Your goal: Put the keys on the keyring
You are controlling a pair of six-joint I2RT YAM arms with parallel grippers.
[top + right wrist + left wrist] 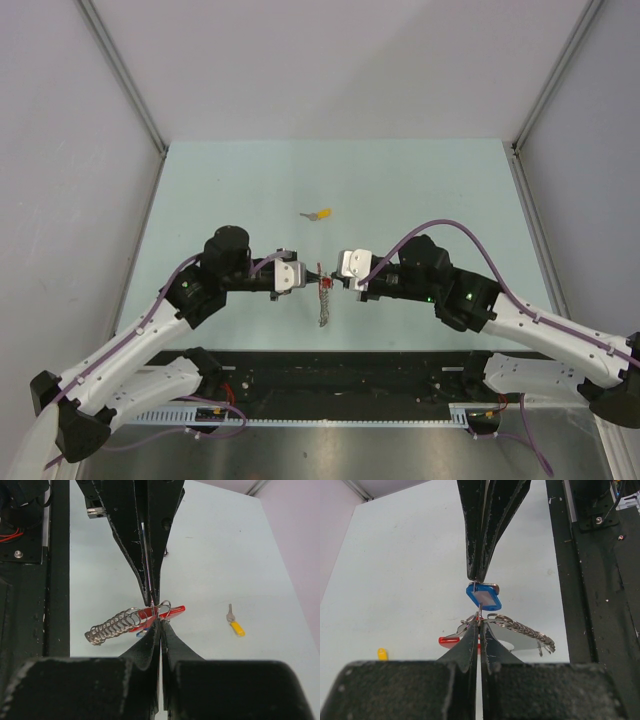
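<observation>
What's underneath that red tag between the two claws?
A corner of the blue key tag peeks out under the red tag, with the pale table below. The shut right gripper covers whatever else sits beneath it.

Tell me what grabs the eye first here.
The left tool and right tool, both shut, meet tip to tip at the middle of the table, pinching the keyring, its chain trailing toward the near edge. A blue key tag sits between the tips; a yellow key lies alone farther back.
</observation>
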